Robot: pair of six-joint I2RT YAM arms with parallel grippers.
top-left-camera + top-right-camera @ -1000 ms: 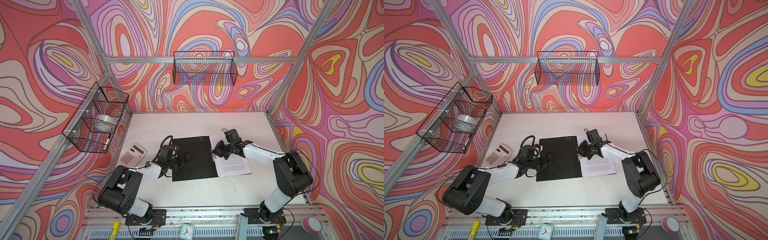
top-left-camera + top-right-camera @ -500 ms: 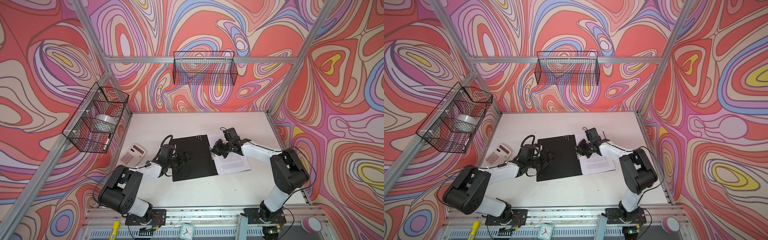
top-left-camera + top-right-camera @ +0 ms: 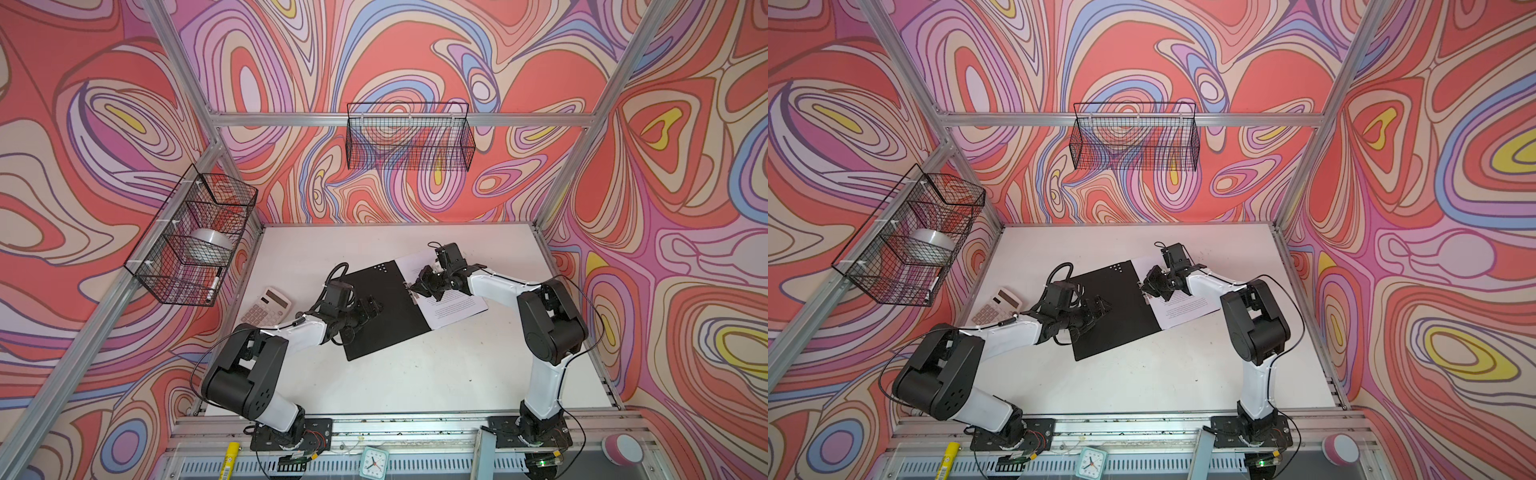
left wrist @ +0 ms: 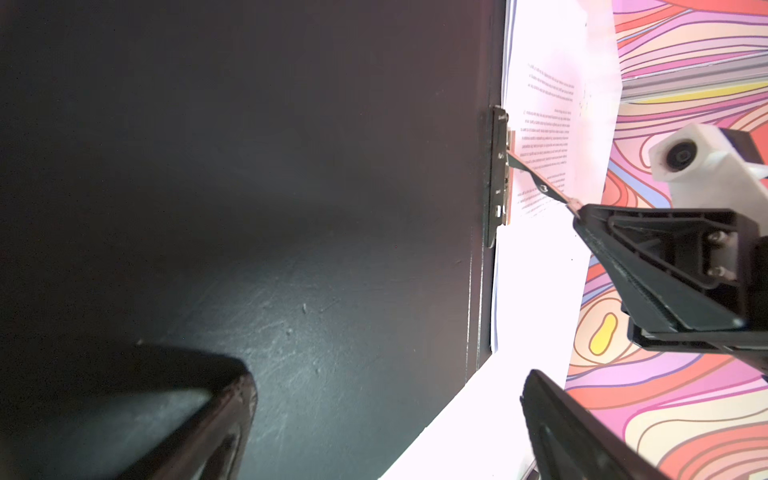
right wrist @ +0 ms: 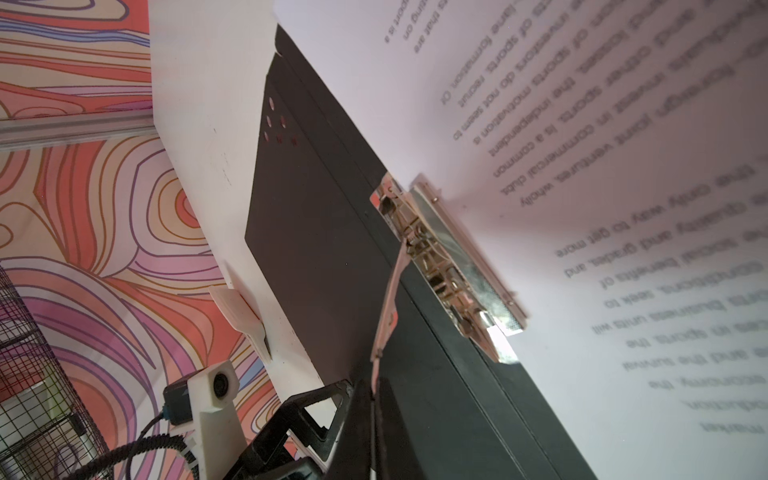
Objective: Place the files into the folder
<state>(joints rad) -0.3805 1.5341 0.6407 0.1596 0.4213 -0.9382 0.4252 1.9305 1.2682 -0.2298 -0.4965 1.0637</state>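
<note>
Folder [image 3: 384, 318] one, files [image 3: 459, 308] one stack, clip [image 5: 455, 270] one

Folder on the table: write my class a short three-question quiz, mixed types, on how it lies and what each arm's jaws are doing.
1. True or false: the folder lies shut with its red side up.
2. Pick one. The right jaws are shut on: A) the clip lever; B) the calculator; C) a loose pen.
3. Fill in: over the folder's bare black half, the left jaws stand ___.

Key: 1 false, it lies open with the black inside up; 2 A; 3 open.
</note>
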